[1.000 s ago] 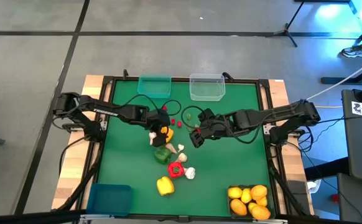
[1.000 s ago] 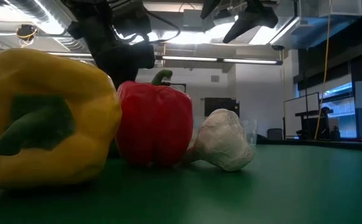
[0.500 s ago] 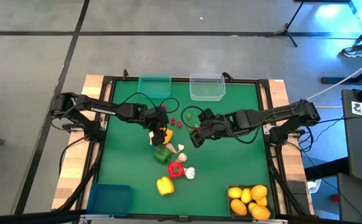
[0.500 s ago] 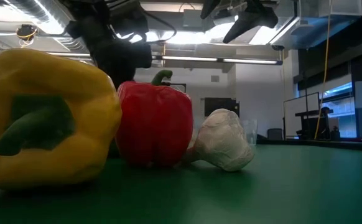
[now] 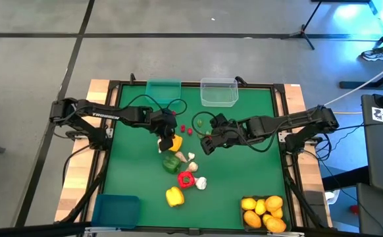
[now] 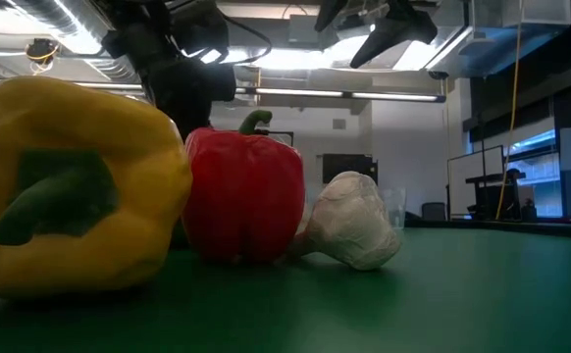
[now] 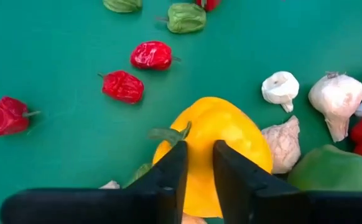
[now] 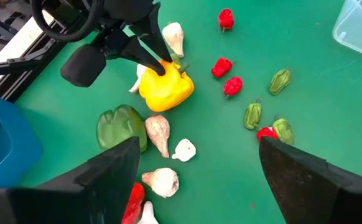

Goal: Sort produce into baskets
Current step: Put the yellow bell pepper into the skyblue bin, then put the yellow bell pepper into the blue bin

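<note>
Pinching the yellow pepper (image 7: 212, 149) by its body, left gripper (image 7: 199, 163) is nearly closed — thin hold, slipping risk; garlic (image 7: 281, 89) crowding at 2 o'clock. Right gripper (image 8: 196, 180) is idling wide open.

Green table (image 5: 257, 131), peppers (image 5: 174, 195), garlic (image 5: 201, 184), four bins (image 5: 218, 92)

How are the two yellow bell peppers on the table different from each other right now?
The yellow pepper by the pile's top has the left gripper closing on its body; the yellow pepper nearest the front edge lies untouched. The first sits among garlic bulbs; the second lies apart, beside the red pepper. Both are yellow with green stems.
</note>
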Controlling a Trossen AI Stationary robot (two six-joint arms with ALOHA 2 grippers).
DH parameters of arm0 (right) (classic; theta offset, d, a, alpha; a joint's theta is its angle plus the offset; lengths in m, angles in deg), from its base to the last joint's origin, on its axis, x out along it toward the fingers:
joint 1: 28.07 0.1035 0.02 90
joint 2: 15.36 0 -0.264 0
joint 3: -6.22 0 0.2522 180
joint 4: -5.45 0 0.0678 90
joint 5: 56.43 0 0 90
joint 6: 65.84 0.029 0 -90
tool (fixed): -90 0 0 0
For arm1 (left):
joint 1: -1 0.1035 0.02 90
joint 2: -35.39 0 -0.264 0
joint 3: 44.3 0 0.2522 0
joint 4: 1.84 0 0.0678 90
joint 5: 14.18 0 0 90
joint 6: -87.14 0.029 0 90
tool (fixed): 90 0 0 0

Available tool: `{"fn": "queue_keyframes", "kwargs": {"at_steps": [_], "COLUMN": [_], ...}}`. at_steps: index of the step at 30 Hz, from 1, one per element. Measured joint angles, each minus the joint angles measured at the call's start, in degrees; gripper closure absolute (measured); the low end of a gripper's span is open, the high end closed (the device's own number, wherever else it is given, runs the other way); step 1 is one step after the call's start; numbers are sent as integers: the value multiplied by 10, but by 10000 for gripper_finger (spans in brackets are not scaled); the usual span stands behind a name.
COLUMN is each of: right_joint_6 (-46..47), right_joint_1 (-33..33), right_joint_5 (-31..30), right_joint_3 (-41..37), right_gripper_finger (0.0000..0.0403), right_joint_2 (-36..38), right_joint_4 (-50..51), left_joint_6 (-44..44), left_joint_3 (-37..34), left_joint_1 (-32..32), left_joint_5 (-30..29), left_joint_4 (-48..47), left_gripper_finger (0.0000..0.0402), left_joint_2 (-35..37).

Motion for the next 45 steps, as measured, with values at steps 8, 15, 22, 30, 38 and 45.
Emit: {"fn": "queue_keyframes", "kwargs": {"at_steps": [8, 15, 22, 30, 38, 45], "right_joint_6": [0, 14, 17, 37, 84, 96], "right_joint_1": [0, 0, -3, -5, -5, -3], "right_joint_5": [-30, -34, -44, -44, -64, -62], "right_joint_3": [0, 0, 0, 0, -1, -1], "right_gripper_finger": [79, 79, 79, 79, 79, 79], "right_joint_2": [0, 0, 0, 0, -9, -20], "right_joint_4": [-1, -3, 2, 13, 11, 14], "left_joint_6": [15, -68, 98, 77, -35, -121], "left_joint_3": [0, 0, 2, -3, -3, -3], "left_joint_1": [0, 14, 42, 48, 54, 104], "left_joint_5": [27, -48, 64, 118, 80, 145], "left_joint_4": [0, 3, 8, 21, 34, 67], "left_gripper_finger": [398, 379, 321, 203, 169, 185], "left_joint_2": [0, 58, 102, 86, -22, -70]}}
